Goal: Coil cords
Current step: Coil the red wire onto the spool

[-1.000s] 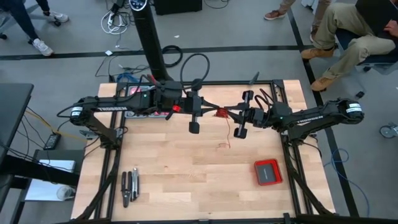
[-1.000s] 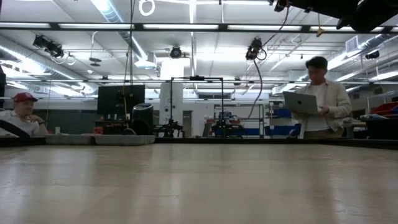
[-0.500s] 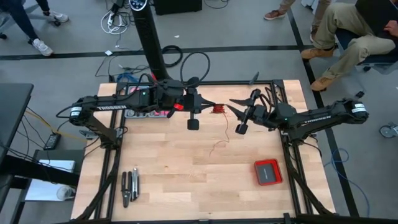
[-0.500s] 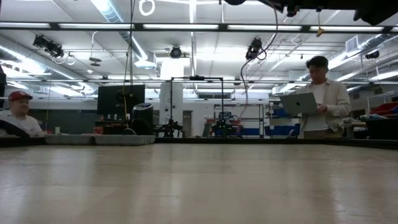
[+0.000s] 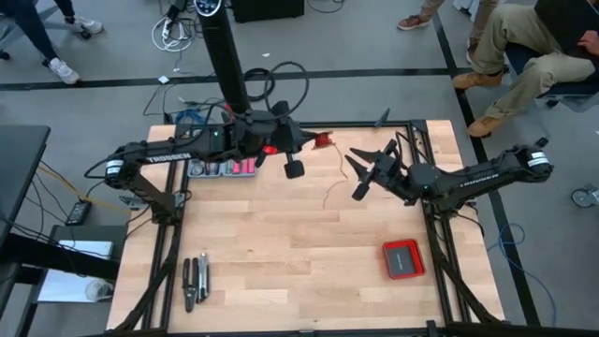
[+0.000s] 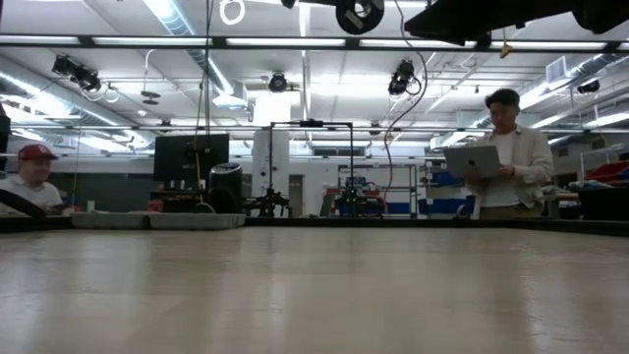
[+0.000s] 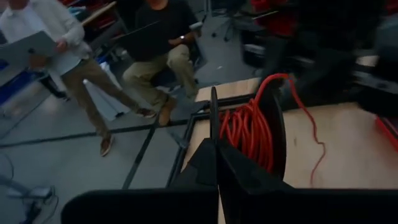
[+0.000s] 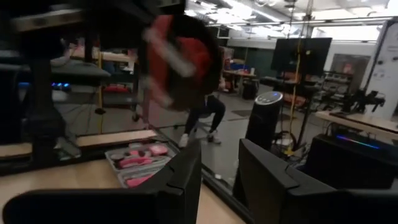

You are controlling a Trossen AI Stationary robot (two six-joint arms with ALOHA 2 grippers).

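Cords first: from above, the red wire [image 5: 323, 141] is wound on a small spool held up at the far middle of the table [image 5: 281, 271], pinched at the tip of the left gripper [image 5: 314, 140], whose fingers are pressed together on it. A loose thin tail of the same wire trails from the spool down toward the wood, ending between the two arms. The right gripper [image 5: 360, 168] hangs just right of that tail, fingers spread and holding nothing. A flat red box [image 5: 403, 258] lies on the near right of the table, pliers [image 5: 195, 280] on the near left, and a tray of pink pieces [image 5: 225, 168] sits under the left arm at the far edge.

From table height, bare wood and a grey tray at its far left edge show, with dark arm parts overhead and a person holding a laptop [image 6: 475, 160] standing far right.

The left wrist camera shows the red coil [image 7: 249, 134] on its black spool, clamped right at its own closed fingertips.

The right wrist camera shows its two fingers [image 8: 186, 180] apart, with the red coil [image 8: 180, 62] blurred beyond them.
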